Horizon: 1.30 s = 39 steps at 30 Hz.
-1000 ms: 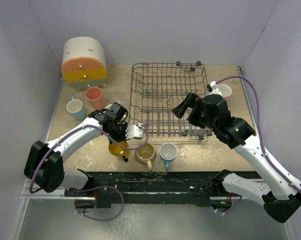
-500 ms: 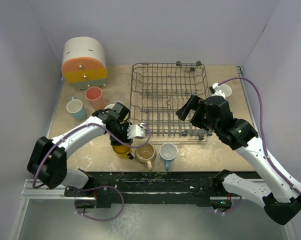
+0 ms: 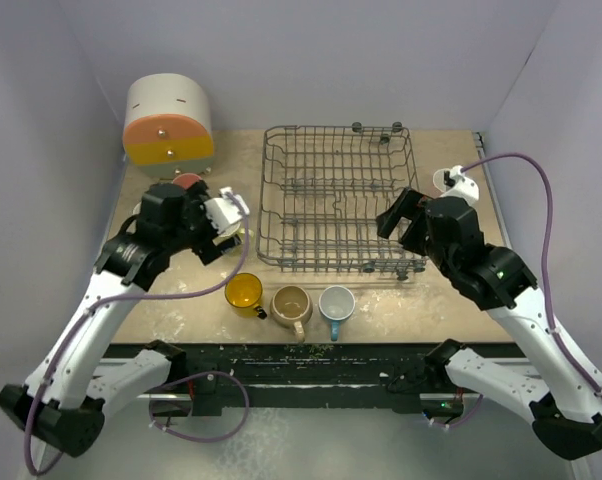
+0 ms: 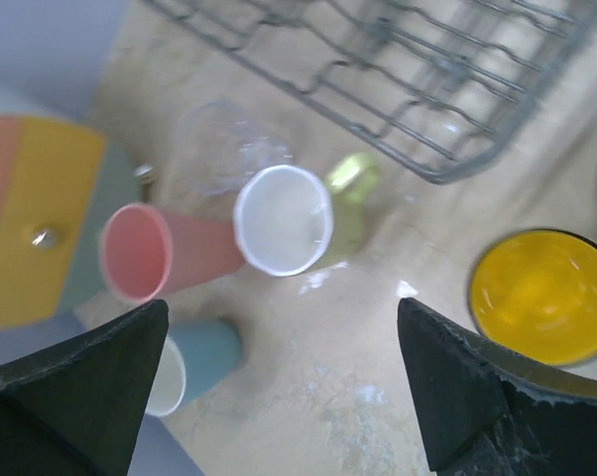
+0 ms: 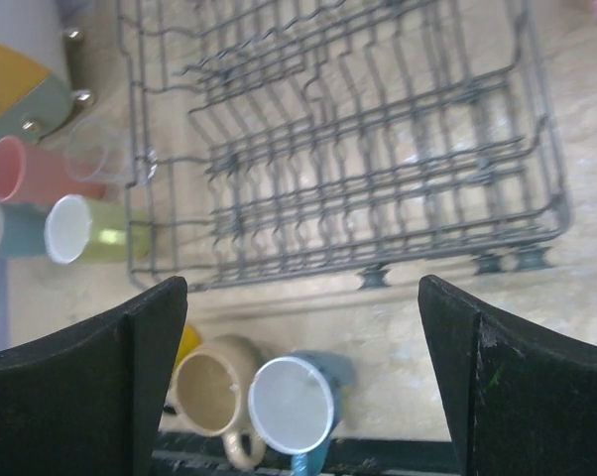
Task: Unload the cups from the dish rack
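Three mugs, the yellow mug [image 3: 243, 291], tan mug [image 3: 290, 304] and blue mug [image 3: 335, 302], stand in a row on the tabletop [image 3: 421, 302] just before the dish rack [image 3: 321, 266], which looks bare of cups. The left gripper [image 4: 284, 309], above the salmon tumbler [image 4: 145, 253] and yellow-green mug [image 4: 343, 223], and the right gripper [image 5: 300, 283], over the rack, gape wide, holding nothing. It would be best to scan the prongs, then lift away without clipping rims.

Cups on table, 8 seen: 1 yellow mug [image 3: 244, 291], 1 tan mug [image 3: 291, 304], 2 blue mugs [image 3: 336, 301], 1 yellow-green mug [image 4: 284, 220], 1 salmon tumbler [image 4: 150, 253], 1 clear glass [image 4: 219, 149], 1 white cup. Also 1 wire dish rack [image 3: 336, 200] & 1 drawer box [image 3: 168, 125].
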{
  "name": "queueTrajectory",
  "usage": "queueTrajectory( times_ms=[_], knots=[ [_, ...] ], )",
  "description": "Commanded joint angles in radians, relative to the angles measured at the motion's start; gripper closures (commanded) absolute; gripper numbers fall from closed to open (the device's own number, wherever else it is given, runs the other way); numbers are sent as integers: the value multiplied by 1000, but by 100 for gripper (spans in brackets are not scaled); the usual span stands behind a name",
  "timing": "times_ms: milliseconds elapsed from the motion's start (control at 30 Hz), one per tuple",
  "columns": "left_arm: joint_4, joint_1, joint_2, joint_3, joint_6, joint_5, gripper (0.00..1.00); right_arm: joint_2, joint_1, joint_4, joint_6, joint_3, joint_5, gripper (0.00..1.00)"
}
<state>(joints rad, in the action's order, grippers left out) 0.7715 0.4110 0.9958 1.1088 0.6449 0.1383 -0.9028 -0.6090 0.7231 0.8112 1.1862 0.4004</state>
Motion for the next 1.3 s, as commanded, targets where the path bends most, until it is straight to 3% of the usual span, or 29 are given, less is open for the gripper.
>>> queueTrajectory(
  times_ms=[0,233,400,500,667,900,1067,1267],
  knots=[
    [-252,-62,-97,-148,-192,-113,1,40,3,-17,-92,-64,195,0],
    [-525,-275,-244,-418,-372,64,1,83,4,-222,-258,-255,370,0],
    [-597,-395,-189,-521,-410,153,1,266,9,-569,-436,-498,590,0],
    [-664,-414,-200,-585,-439,153,1,370,11,-764,-577,-632,610,0],
    [-855,-415,-345,-780,-468,173,1,404,24,-813,-613,-720,612,0],
    [-903,-416,-416,-820,-517,123,1,333,67,-934,-643,-812,600,0],
    [-830,-415,-414,-820,-524,122,1,238,95,-953,-610,-831,603,0],
    [-971,-416,-542,-1011,-546,91,1,156,109,-956,-557,-828,627,0]
  ],
)
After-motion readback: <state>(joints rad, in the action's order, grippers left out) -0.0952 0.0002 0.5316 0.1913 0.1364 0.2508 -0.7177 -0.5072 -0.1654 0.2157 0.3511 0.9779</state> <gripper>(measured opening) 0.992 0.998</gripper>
